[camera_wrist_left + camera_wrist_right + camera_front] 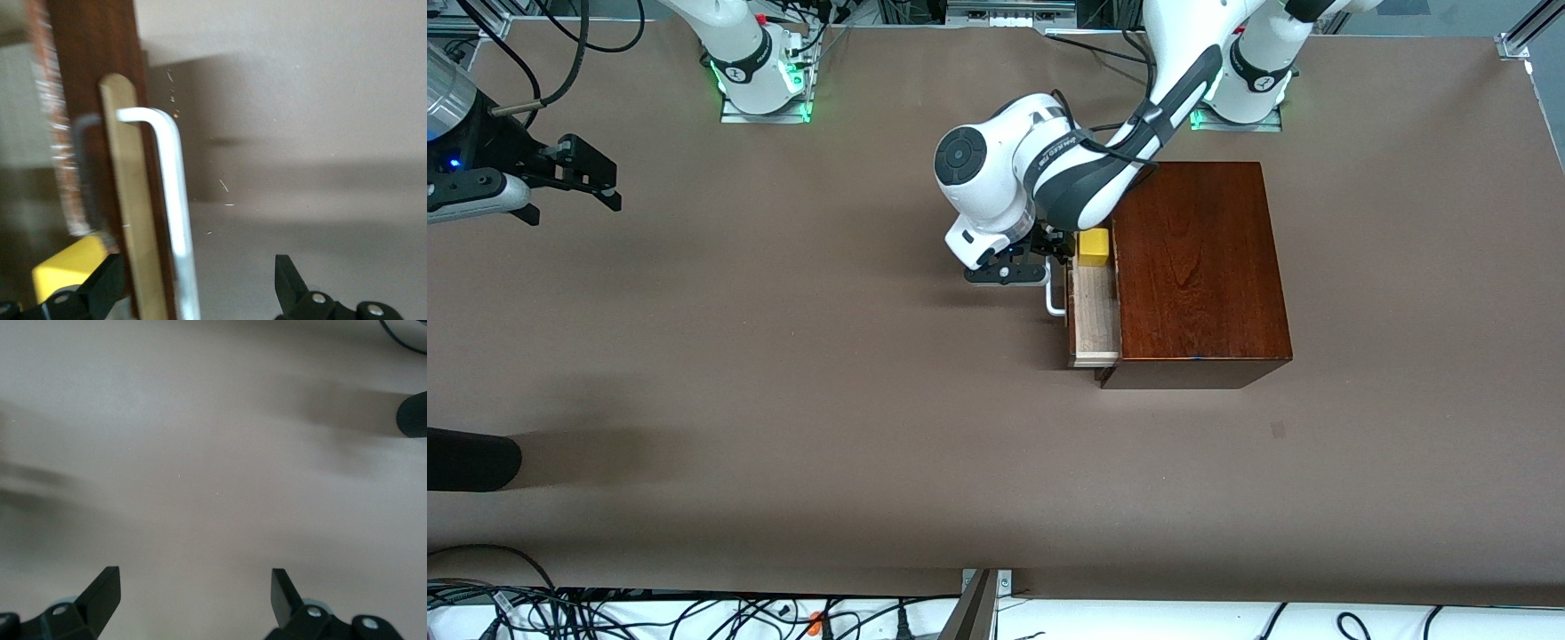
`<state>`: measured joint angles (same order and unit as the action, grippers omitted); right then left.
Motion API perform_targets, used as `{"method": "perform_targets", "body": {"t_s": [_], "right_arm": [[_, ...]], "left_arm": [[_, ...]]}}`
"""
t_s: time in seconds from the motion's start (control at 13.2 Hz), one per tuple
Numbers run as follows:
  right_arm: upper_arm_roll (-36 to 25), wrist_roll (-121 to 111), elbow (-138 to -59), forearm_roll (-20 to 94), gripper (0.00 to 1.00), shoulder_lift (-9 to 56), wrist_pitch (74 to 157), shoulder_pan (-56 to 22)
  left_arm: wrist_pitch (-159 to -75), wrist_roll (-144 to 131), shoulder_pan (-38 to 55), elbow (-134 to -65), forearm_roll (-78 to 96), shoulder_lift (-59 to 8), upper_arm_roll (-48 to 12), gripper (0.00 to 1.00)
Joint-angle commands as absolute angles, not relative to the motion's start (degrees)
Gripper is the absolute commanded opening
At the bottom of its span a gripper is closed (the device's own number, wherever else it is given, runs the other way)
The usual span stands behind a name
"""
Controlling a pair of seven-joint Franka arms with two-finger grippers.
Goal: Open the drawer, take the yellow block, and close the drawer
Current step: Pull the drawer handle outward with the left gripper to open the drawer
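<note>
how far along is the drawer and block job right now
Done: the drawer stands pulled out of the wooden box, its pale inside showing. In hand: the left claw, open, hangs at the handle, beside the yellow block, which sits in the drawer, not yet gripped. Left: taking the block and closing the drawer. The right claw waits open at its end of the table.

Drawer [1095, 324] pulled partway out of wooden box [1199, 267], yellow block [1093, 246] inside; left hand [1040, 264] at white handle [1055, 298]; right hand [578, 173] waiting, spread wide.
</note>
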<state>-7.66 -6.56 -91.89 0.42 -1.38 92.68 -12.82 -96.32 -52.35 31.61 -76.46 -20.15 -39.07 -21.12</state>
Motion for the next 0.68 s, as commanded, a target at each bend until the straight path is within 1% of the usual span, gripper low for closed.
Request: {"method": "perform_targets", "body": {"t_s": [0.0, 0.23, 0.45, 0.61], "right_arm": [[-7.38, -6.42, -90.53, 0.88, 1.0, -0.88, 92.29, -12.22], [-7.38, -6.42, -90.53, 0.88, 1.0, -0.88, 92.29, -12.22], [-7.38, -6.42, -90.53, 0.88, 1.0, -0.88, 92.29, -12.22], [-7.38, -6.42, -90.53, 0.88, 1.0, -0.88, 92.29, -12.22]], "left_arm": [[-90.46, -51.25, 31.2, -73.31, -18.29, -34.91, -21.01, 1.0], [-85.62, -47.83, 28.93, -71.9, -18.11, -30.95, -21.18, 1.0], [-84.64, -40.28, 23.49, -71.89, -17.15, -27.35, -21.27, 1.0], [-84.2, -36.49, 18.48, -71.98, -13.38, -25.06, -21.27, 1.0]]}}
